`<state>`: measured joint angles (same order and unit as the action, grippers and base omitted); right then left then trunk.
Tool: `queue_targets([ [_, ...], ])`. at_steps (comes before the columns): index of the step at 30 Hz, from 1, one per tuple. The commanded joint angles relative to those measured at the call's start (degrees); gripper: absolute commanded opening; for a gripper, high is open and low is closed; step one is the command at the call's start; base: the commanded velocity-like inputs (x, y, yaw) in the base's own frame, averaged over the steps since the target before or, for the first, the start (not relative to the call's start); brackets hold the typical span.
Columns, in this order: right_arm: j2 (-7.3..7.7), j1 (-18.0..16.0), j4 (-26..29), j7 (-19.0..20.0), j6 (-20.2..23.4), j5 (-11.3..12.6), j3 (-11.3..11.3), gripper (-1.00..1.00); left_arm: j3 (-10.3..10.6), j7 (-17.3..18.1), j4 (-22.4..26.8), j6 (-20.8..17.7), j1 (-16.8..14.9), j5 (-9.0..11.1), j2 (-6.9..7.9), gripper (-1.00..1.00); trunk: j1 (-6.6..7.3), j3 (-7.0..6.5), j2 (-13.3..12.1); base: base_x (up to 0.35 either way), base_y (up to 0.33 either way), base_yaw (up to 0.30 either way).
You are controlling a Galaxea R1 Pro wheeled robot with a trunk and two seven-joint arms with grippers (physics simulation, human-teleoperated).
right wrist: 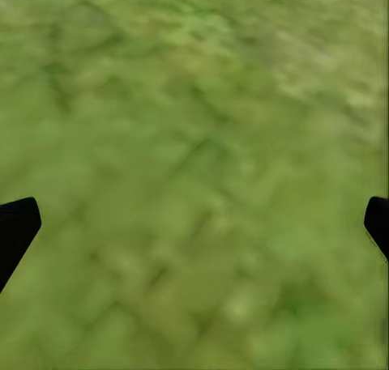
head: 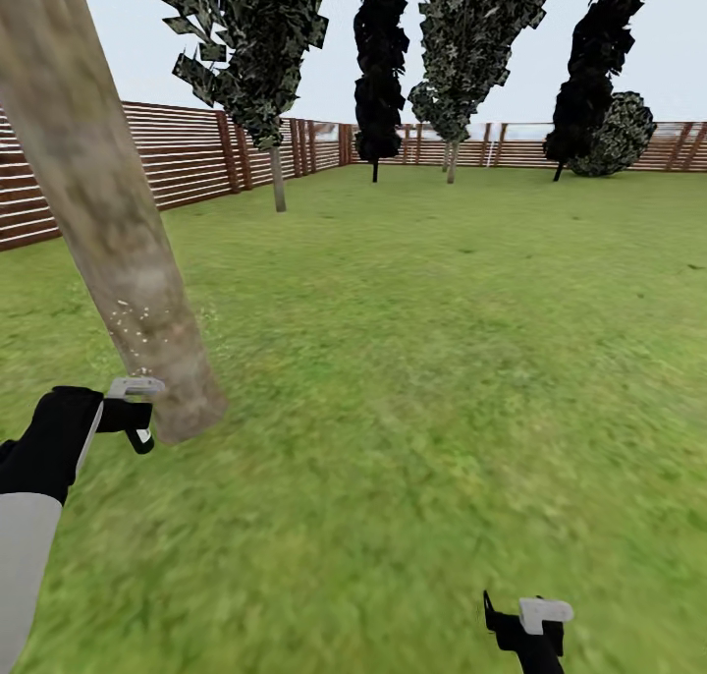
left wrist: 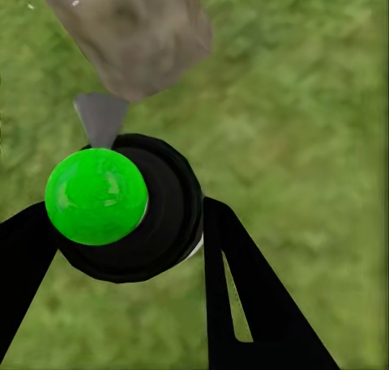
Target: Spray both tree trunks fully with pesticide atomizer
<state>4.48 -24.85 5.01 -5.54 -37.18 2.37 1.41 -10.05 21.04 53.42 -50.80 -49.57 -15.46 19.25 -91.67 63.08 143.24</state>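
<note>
Spraying looks under way: low at the left, the left end effector (left wrist: 121,224) grips the pesticide atomizer (left wrist: 121,204), nozzle near the tree trunk (head: 108,222) where white pesticide (head: 133,320) specks cling, so coverage must next climb higher, while the right end effector (right wrist: 194,224) hangs wide and empty over grass (head: 442,360).

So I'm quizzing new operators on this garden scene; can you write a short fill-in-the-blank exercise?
1. The left gripper is shut on the ____.
2. White specks dot the thick tree ____.
3. The right gripper hangs open over the ____.
4. Behind the lawn runs a slatted wooden ____.

Missing words: atomizer; trunk; grass; fence
</note>
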Motion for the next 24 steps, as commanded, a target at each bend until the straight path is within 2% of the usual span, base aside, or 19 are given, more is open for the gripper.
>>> queue_targets([
  [1, 0.0, -0.01, 0.0, 0.0, 0.0, 0.0, 0.0, 1.0, 0.01, -0.01, 0.01, 0.01, 0.0, -0.01, 0.0, -1.0, 0.0, 0.0, 0.0, 0.182, -0.238, 0.216],
  [3, 0.0, -0.02, 0.0, 0.0, 0.0, 0.0, 0.0, 1.0, -0.04, -0.03, -0.01, 0.0, 0.0, -0.01, 0.02, -1.0, 0.0, 0.0, 0.0, 0.182, -0.238, 0.259],
  [8, 0.0, 0.0, 0.04, 0.0, 0.0, 0.0, 0.0, 1.0, -2.49, -0.03, 0.01, 0.09, 0.0, -0.1, 0.0, -1.0, 0.0, 0.0, 0.0, 0.181, -0.238, 0.263],
  [13, 0.08, 0.01, 0.02, 0.0, 0.0, 0.0, 0.0, 1.0, -2.67, -0.5, -1.22, 0.09, 0.06, -0.27, 0.06, -1.0, 0.0, 0.0, 0.0, 0.025, -0.267, 0.012],
  [15, 0.09, 0.02, 0.02, 0.0, 0.0, 0.0, 0.0, 1.0, -2.62, -3.65, -1.5, 0.14, 0.08, -0.17, 0.03, -1.0, 0.0, 0.0, 0.0, 0.003, -0.271, 0.0],
  [17, 0.09, 0.01, 0.02, 0.0, 0.0, 0.0, 0.0, 1.0, -2.61, -5.1, -2.36, 0.3, 0.08, -0.04, 0.0, -1.0, 0.0, 0.0, 0.0, 0.114, -0.244, 0.0],
  [24, 0.09, -0.01, 0.06, 0.0, 0.0, 0.0, 0.0, 1.0, -2.72, -5.39, -7.16, 0.65, 0.09, 0.13, -0.13, -1.0, 0.0, 0.0, 0.0, 0.237, -0.15, 0.003],
])
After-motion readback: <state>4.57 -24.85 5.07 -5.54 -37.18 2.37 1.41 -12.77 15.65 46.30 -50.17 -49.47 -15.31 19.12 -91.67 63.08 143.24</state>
